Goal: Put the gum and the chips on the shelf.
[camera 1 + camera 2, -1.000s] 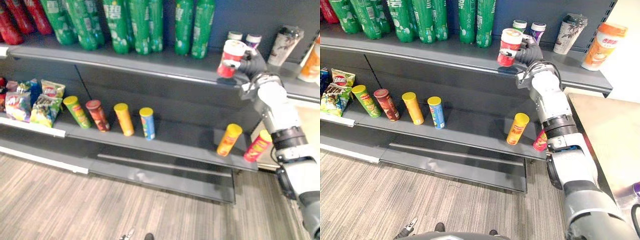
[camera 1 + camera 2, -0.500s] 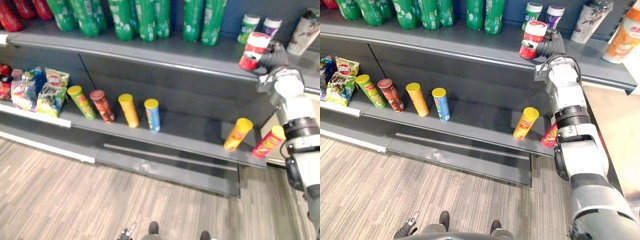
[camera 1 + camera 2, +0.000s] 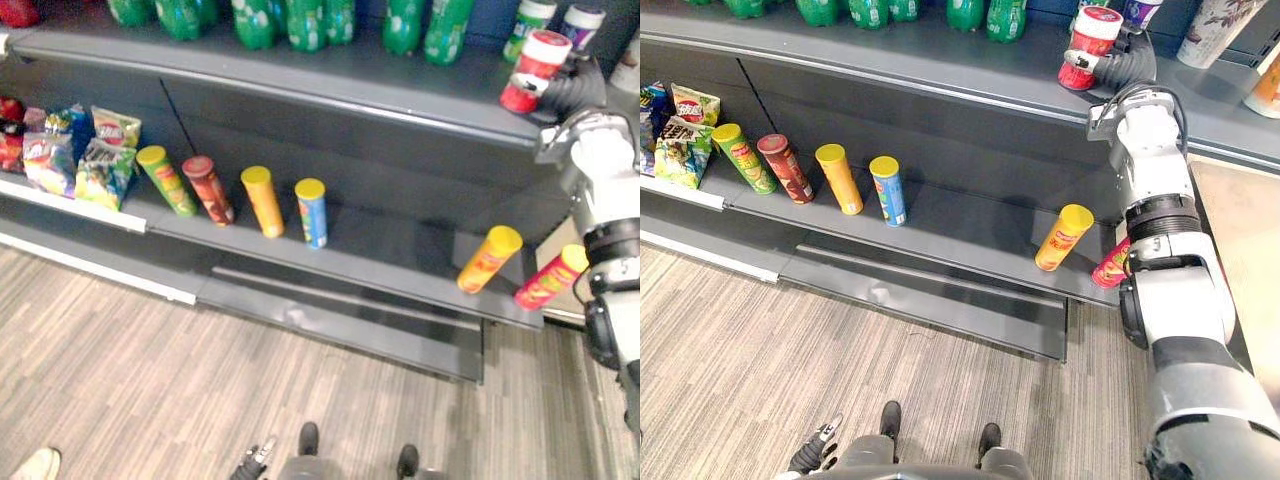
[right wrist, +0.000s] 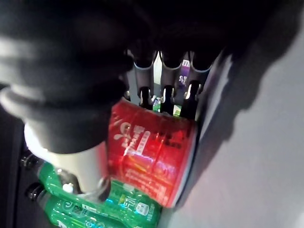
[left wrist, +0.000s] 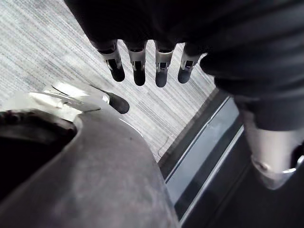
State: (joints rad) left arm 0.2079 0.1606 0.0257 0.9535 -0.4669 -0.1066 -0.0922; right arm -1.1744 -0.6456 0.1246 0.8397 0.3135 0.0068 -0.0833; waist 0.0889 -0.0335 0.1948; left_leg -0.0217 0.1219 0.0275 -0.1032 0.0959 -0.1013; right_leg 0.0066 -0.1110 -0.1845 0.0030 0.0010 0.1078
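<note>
Holding the red gum canister [image 3: 1088, 48], the right hand [image 3: 1128, 68] was curled round it at the top shelf [image 3: 940, 62], unreleased; chips cans [image 3: 1065, 237] stood on the lower shelf [image 3: 960, 235], possibly placed; left hand [image 5: 137, 66] hung slack-fingered.

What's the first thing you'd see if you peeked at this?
The robot's right hand gripping a red tub at the right end of the top shelf jumps out first. Next come the colourful chip tubes lined along the lower shelf, and the green bottles at the back of the top shelf.
</note>
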